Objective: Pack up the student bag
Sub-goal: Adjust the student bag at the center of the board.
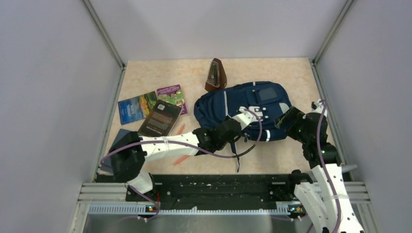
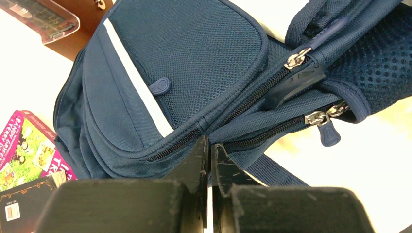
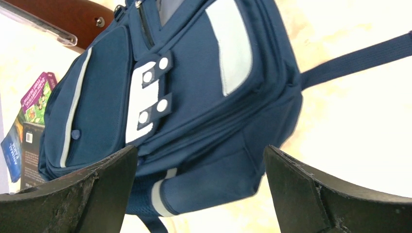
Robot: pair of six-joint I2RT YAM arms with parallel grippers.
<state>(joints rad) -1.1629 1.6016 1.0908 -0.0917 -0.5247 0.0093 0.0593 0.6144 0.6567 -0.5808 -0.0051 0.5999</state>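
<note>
Left gripper (image 2: 210,143), bottom centre of its wrist view: the two black fingers are pressed together, tips against the lower edge of the student bag (image 2: 194,63), just under a line of zip teeth. Whether any fabric is caught between them cannot be told. Up and to the right of the tips sit silver zip sliders (image 2: 297,58), one on the upper track and a pair on the lower.

Right gripper (image 3: 200,148), lower part of its own view: the fingers stand wide apart and hold nothing, with the bag's front filling the frame between and above them.

From overhead, the navy bag lies on its back in the centre right of the frame, on the pale marbled table (image 1: 160,73). The left arm reaches across from the lower left onto the bag's near side. The right arm bends in from the lower right, its gripper at the bag's right edge.

A brown wooden metronome (image 1: 215,75) stands just beyond the bag's top left corner. Three books lie left of centre: a blue book (image 1: 136,108), a purple and green book (image 1: 172,94), and a dark book (image 1: 160,118) overlapping both. Two orange pencils (image 1: 180,159) lie near the left arm.
</note>
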